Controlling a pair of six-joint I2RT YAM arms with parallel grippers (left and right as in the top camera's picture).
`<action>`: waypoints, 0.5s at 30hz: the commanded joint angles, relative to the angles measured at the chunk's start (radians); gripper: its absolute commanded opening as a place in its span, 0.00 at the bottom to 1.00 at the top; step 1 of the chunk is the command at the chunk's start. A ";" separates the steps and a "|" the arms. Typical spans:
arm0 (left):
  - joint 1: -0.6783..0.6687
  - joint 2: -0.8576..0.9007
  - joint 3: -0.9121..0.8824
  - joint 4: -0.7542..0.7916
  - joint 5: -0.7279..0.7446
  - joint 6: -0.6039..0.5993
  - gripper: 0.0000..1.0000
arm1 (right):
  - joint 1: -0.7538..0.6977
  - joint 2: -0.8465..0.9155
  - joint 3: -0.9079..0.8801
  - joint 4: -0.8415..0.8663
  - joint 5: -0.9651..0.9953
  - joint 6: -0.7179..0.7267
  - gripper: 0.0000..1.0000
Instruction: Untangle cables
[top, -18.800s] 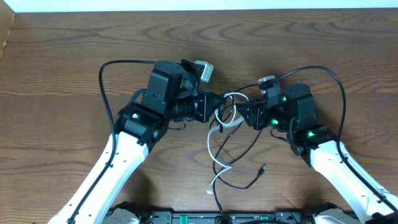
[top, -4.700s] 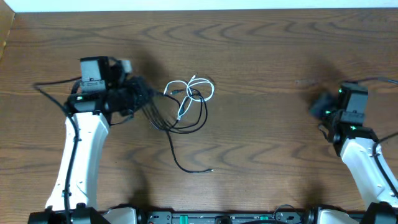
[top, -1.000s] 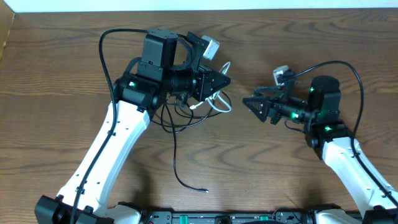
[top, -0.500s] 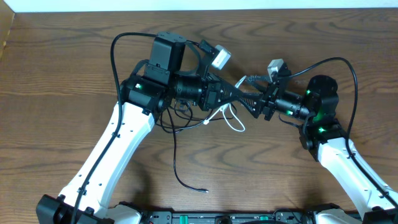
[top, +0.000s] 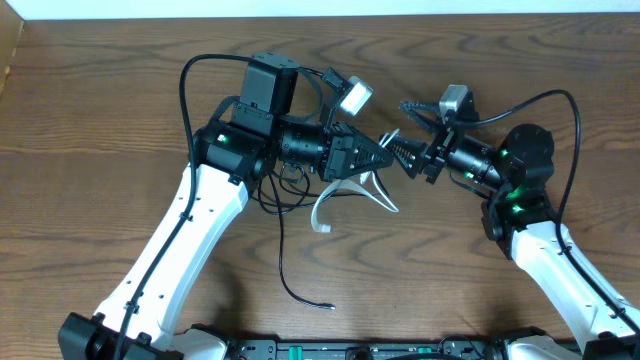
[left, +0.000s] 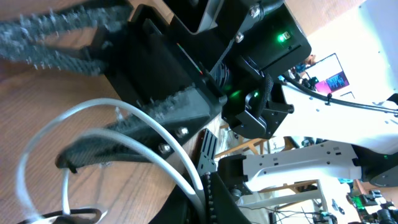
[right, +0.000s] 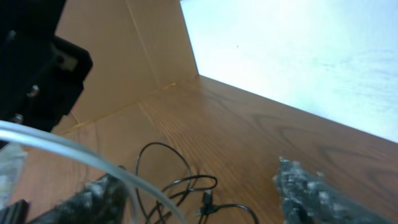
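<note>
The left fingers are shut tight on the white cable and hold it up over the surface. The right fingers are open wide, and the white cable runs between them. The black cables lie bunched under the left arm. The white one looks partly free, but the black ones need sorting.

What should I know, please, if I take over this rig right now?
Left gripper: shut on the white cable, which hangs from it in loops.
Right gripper: open, close to the left gripper's tip, white cable beside one finger, nothing held.
Black cables: loose bunch on the table under the left arm, one tail trailing toward the robot.
Done: white cable picked up.
Left: whether it is clear of the black ones is hidden; probably grip with the right and pull apart.
</note>
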 joint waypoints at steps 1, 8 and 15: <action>-0.002 0.004 0.004 -0.001 0.010 0.003 0.07 | 0.006 0.003 0.004 0.002 0.008 0.000 0.49; -0.002 0.004 0.004 -0.025 -0.109 0.018 0.08 | 0.006 0.003 0.004 -0.058 0.008 0.052 0.02; -0.002 0.004 0.004 -0.113 -0.358 0.018 0.27 | 0.006 0.003 0.004 -0.231 0.013 0.046 0.01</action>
